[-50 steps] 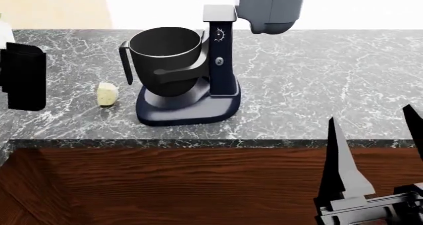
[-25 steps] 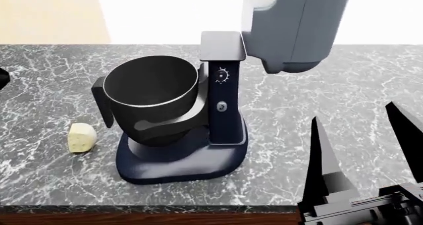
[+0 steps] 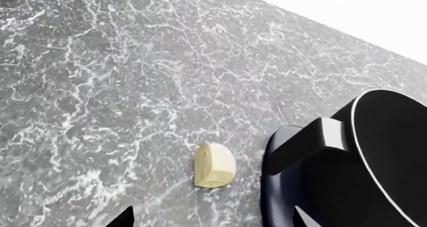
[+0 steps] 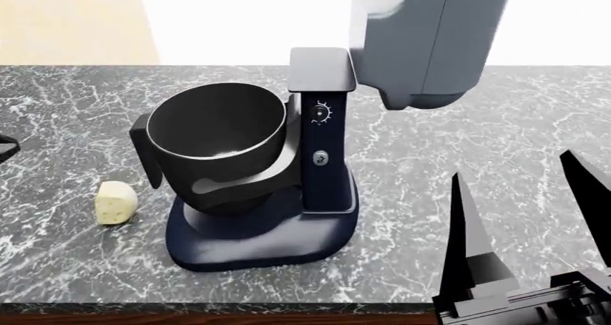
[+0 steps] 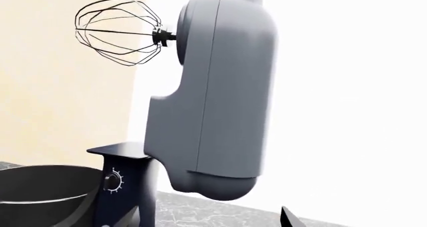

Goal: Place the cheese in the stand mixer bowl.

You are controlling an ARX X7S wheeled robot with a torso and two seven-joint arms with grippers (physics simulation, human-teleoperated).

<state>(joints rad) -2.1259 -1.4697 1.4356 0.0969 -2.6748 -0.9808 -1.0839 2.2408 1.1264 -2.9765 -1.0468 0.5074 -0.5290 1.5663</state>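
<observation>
The cheese (image 4: 116,202) is a small pale yellow chunk lying on the grey marble counter just left of the navy stand mixer (image 4: 257,240). The stand mixer bowl (image 4: 217,133) is black and deep, sits in the mixer's cradle and looks empty. Its handle points toward the cheese. In the left wrist view, the cheese (image 3: 213,165) lies ahead of my open left gripper (image 3: 212,222), with the bowl (image 3: 393,152) beside it. My right gripper (image 4: 525,217) stands open and empty near the counter's front right, aimed at the mixer.
The grey mixer head (image 4: 430,39) is tilted up over the counter, and its wire whisk (image 5: 120,32) shows in the right wrist view. The counter's front edge (image 4: 286,307) runs along the bottom of the head view. A sliver of my left arm (image 4: 5,148) shows at the left edge.
Over the second, the head view moved in closer over the counter, and the left arm slid almost out of it. The cheese and mixer have not moved on the counter.
</observation>
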